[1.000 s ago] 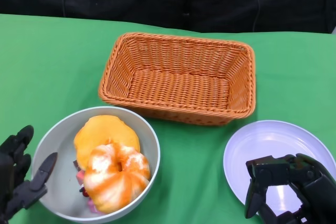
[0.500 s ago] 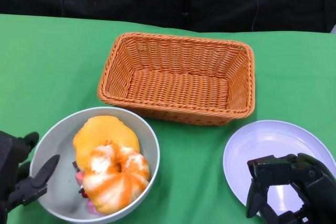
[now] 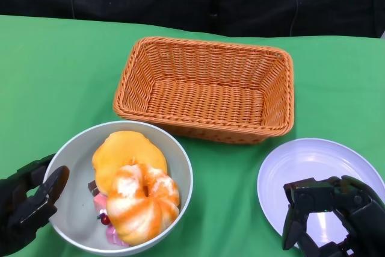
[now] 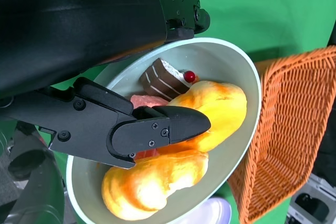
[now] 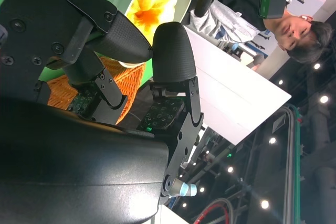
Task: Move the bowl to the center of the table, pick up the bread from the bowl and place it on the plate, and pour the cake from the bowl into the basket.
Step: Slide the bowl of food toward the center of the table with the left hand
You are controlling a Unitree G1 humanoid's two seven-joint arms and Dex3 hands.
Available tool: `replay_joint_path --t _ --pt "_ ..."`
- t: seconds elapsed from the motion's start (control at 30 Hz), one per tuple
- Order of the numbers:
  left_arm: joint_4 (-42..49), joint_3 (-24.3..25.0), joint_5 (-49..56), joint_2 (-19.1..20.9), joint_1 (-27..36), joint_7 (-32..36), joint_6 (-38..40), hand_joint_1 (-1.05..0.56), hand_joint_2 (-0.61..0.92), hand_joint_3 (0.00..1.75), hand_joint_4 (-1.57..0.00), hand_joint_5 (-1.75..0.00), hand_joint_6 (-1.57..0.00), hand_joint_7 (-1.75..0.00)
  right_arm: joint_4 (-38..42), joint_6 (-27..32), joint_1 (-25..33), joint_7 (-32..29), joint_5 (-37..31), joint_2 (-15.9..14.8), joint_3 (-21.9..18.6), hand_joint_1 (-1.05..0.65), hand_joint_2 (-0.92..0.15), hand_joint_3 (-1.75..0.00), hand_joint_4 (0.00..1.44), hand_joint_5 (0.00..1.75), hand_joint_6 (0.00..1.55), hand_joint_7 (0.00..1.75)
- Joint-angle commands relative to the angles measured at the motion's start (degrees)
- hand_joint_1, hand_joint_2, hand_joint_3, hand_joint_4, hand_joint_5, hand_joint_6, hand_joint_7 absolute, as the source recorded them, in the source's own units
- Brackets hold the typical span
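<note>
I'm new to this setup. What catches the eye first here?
The orange wicker basket sits mid-table, empty. Near the left, a grey bowl holds two orange breads and a cake slice, with the left hand open at its rim.

Left hand point(image 3: 27, 206) open at bowl point(image 3: 180, 167) rim at table's point(image 3: 54, 70) near-left; right hand point(image 3: 331, 218) over plate point(image 3: 313, 157); basket point(image 3: 204, 88) behind.

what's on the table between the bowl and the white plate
Nothing: in the head view the stretch between the bowl and the white plate is bare green tablecloth. The wicker basket sits farther back.
</note>
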Motion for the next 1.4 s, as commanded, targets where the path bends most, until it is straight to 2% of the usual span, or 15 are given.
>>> replay_joint_path --t 0.03,0.27,0.57,0.97,1.13,1.27,1.33,1.4 --pt "-2.1 -1.3 -0.1 1.3 0.4 -0.9 -0.2 -0.7 0.92 0.55 0.0 0.0 -0.04 -0.01 -0.2 -0.2 0.2 0.1 0.7 -0.7 -0.3 -0.15 -0.11 -1.75 1.1 1.6 1.05 1.33" --pt "-5.6 -2.4 -1.3 -0.6 0.0 1.9 3.1 -0.72 0.92 0.49 -0.04 -0.02 -0.08 -0.02 -0.5 0.1 0.4 -0.3 0.3 -0.4 -0.4 -0.15 -0.1 -1.75 1.1 1.61 1.05 1.33" --pt "-7.6 -5.4 -1.5 -1.9 0.3 1.6 2.4 -0.71 0.92 0.47 0.0 0.0 -0.01 0.0 -0.9 0.2 0.5 -0.6 -0.2 0.0 -0.3 -0.15 -0.11 -1.75 1.1 1.61 1.05 1.32" --pt "-7.8 -8.1 -1.3 -3.4 -0.5 4.1 5.1 -0.7 0.92 0.49 0.0 0.0 0.0 0.0 -1.8 1.0 0.7 -0.8 -0.1 -0.1 -0.2 -0.15 -0.12 -1.75 1.08 1.6 1.03 1.31" --pt "-7.5 -5.1 -4.7 -10.8 -2.2 10.3 9.9 -0.66 0.92 0.5 0.0 0.0 0.0 0.0 -1.7 0.8 0.7 -0.9 -0.4 -0.1 -0.5 -0.14 -0.11 -1.75 1.08 1.61 1.04 1.31" --pt "-8.1 -3.3 -6.3 -14.1 -3.0 13.9 12.7 -0.66 0.92 0.51 0.0 0.0 0.0 0.0 -1.8 0.8 0.8 -0.9 -0.5 -0.1 -0.4 -0.14 -0.1 -1.75 1.09 1.6 1.04 1.31" --pt "-8.3 -2.1 -7.6 -16.6 -3.5 16.2 14.2 -0.64 0.92 0.58 0.0 0.0 0.0 0.0 -2.0 0.9 0.9 -0.9 -0.6 -0.1 -0.4 -0.14 -0.1 -1.75 1.09 1.6 1.04 1.31" --pt "-8.4 -1.6 -8.1 -17.5 -3.8 17.1 15.0 -0.63 0.92 0.6 0.0 0.0 0.0 0.0 -2.1 1.0 1.0 -0.9 -0.7 -0.1 -0.4 -0.14 -0.1 -1.75 1.09 1.6 1.04 1.31"
